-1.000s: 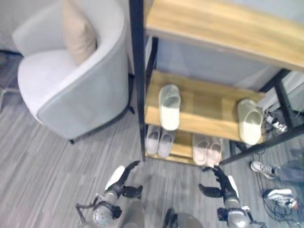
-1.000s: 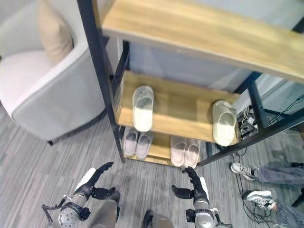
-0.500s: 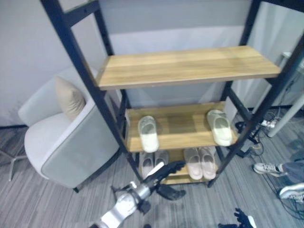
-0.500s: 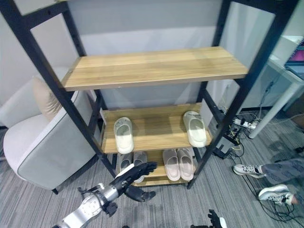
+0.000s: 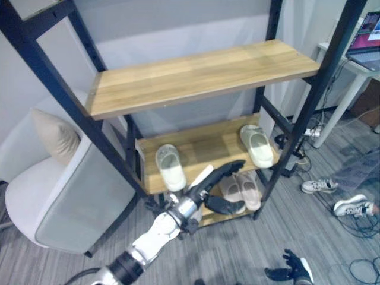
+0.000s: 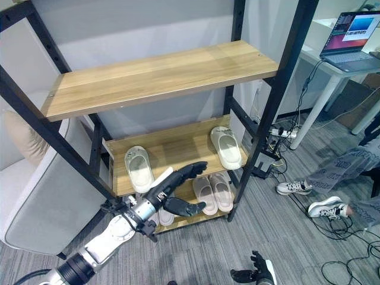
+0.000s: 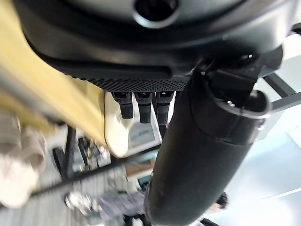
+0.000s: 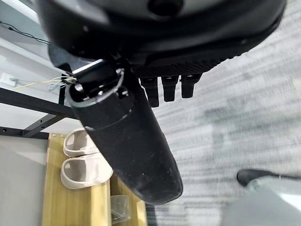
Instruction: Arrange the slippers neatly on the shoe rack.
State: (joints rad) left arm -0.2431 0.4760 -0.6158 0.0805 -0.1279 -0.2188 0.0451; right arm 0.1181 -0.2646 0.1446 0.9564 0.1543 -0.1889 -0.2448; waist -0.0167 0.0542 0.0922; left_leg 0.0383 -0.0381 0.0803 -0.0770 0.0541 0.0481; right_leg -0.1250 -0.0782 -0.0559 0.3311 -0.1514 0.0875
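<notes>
The left hand point(image 6: 178, 185) is reaching open-fingered toward the shoe rack point(image 6: 160, 74), holding nothing. Two cream slippers point(image 6: 139, 168) point(image 6: 226, 148) are lying apart at the middle shelf's opposite ends. The right hand point(image 6: 254, 275) is hanging relaxed and empty beside the robot's body.

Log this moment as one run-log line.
left hand: open, reaching toward middle shelf | right hand: lowered at robot's side | slippers: two apart on shelf
</notes>
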